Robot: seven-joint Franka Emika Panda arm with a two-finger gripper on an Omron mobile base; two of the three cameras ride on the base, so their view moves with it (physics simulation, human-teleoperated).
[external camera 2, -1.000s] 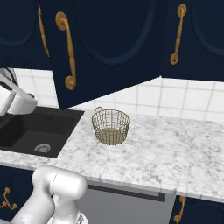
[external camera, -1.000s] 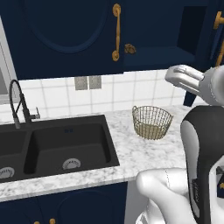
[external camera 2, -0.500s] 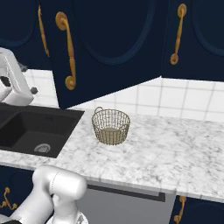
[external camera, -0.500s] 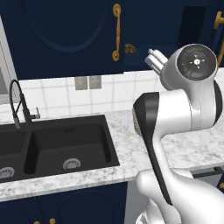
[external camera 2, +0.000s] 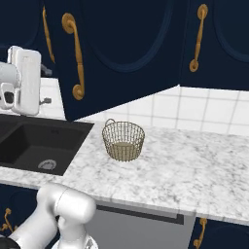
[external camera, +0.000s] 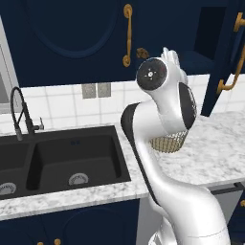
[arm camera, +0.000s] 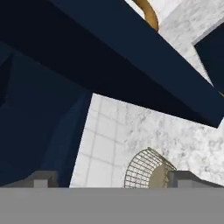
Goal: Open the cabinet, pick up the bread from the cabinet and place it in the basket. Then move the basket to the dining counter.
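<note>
Now, hand up by the open cabinet door
Hand (arm camera: 109, 179) has fingers spread apart, empty; cabinet (arm camera: 39, 127) interior lies ahead, dark, bread visible; basket (external camera 2: 123, 140) sits below on the table (external camera 2: 194, 165).

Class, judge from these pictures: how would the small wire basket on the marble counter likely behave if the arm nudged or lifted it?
The basket is open wire mesh and looks empty, so probably light and easily slid on the smooth counter. It tapers toward the bottom, so a push near the rim might tip it. Thin wire could bend under a hard squeeze.
</note>
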